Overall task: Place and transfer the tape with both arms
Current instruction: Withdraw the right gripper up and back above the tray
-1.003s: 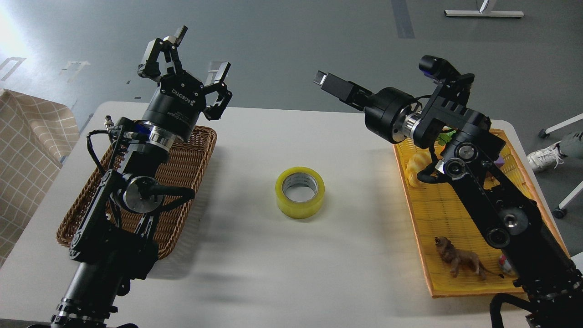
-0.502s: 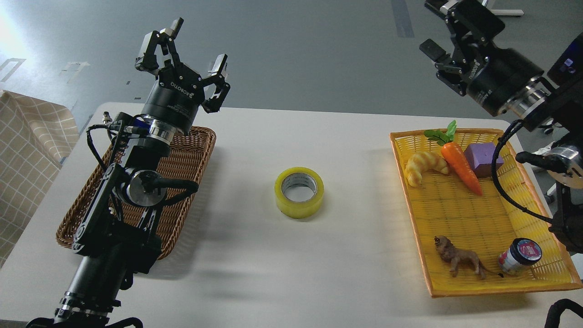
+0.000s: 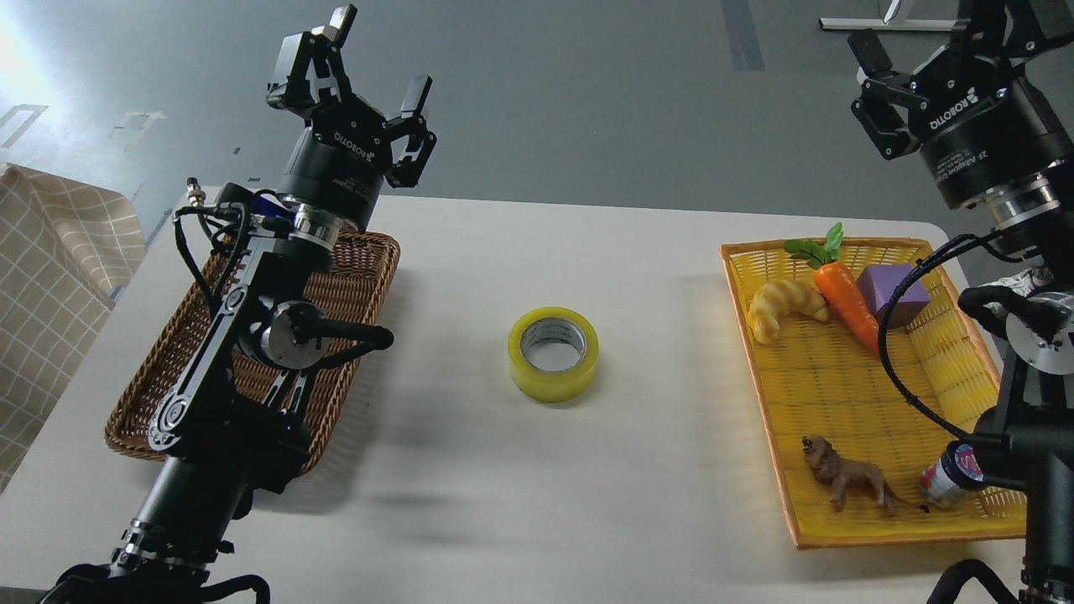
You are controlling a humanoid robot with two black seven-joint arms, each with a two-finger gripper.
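Observation:
The yellow tape roll [image 3: 553,353] lies flat in the middle of the white table [image 3: 537,252], its white-grey core facing up. Nothing touches it. My left gripper [image 3: 369,63] is open and empty, raised above the far end of the brown wicker basket [image 3: 352,285], well left of and beyond the tape. My right gripper [image 3: 919,38] is raised high at the top right, above the yellow tray [image 3: 805,369]. Its fingers are partly cut off by the frame's top edge; the one that shows stands spread and nothing is in it.
The yellow tray holds a croissant [image 3: 782,307], a carrot [image 3: 843,294], a purple block [image 3: 898,292], a toy lion [image 3: 847,482] and a small jar [image 3: 952,475]. The left arm lies over the brown basket. A checked cloth [image 3: 50,285] hangs at the left.
My right arm swung from over the table's middle up and back to the right, uncovering the tray's things. My left gripper rose slightly and shifted right. The tape has not moved.

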